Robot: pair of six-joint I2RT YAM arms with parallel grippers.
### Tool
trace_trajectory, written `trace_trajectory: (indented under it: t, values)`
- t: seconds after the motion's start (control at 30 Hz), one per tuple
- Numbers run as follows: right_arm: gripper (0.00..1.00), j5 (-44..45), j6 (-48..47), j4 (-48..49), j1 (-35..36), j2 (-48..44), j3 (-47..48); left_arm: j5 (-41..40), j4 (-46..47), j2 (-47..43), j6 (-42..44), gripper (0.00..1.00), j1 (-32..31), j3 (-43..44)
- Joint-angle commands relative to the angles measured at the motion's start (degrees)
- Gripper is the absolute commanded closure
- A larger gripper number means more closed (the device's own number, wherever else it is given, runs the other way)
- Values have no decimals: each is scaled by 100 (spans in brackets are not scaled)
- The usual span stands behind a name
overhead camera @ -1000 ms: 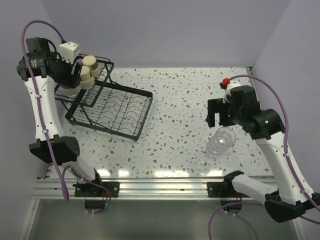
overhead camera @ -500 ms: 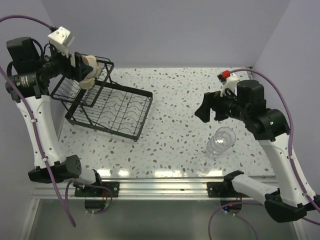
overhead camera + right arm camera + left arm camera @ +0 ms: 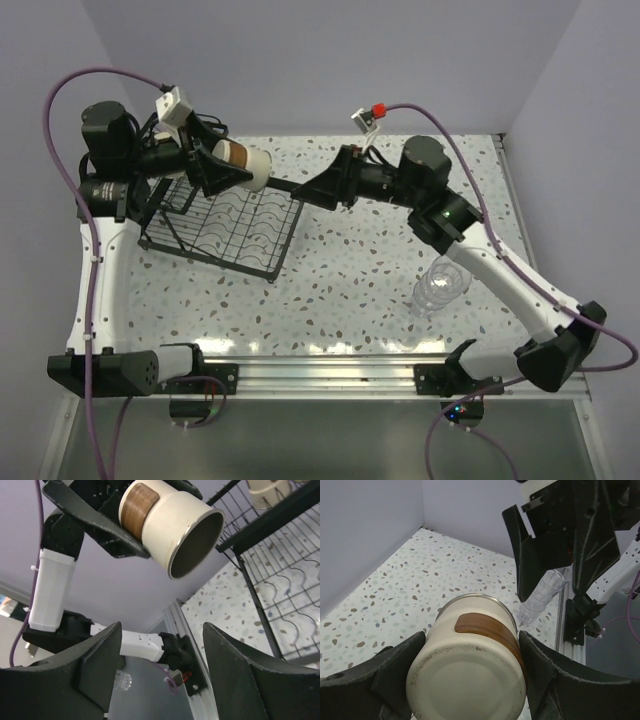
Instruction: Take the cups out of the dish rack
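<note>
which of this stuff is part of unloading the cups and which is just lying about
Part of the job: cream cup in the left pincer, second cream cup in the dish rack, clear tumblers on the table, open right pincer.
Just there: purple cables, metal rail.
</note>
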Motion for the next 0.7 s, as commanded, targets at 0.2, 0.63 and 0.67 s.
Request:
trace_trajectory:
  t: [0.2, 0.63, 0.67]
  values:
    - [41, 321, 1500, 2097, 864, 853, 261, 544, 1116, -279, -589, 100, -154, -320]
    - [52, 796, 1097, 1677, 927, 907, 375, 957, 1494, -516, -835, 100, -171, -839]
    - [52, 840, 1062, 1632, 900, 871, 367, 957, 1494, -525, -835, 100, -171, -830]
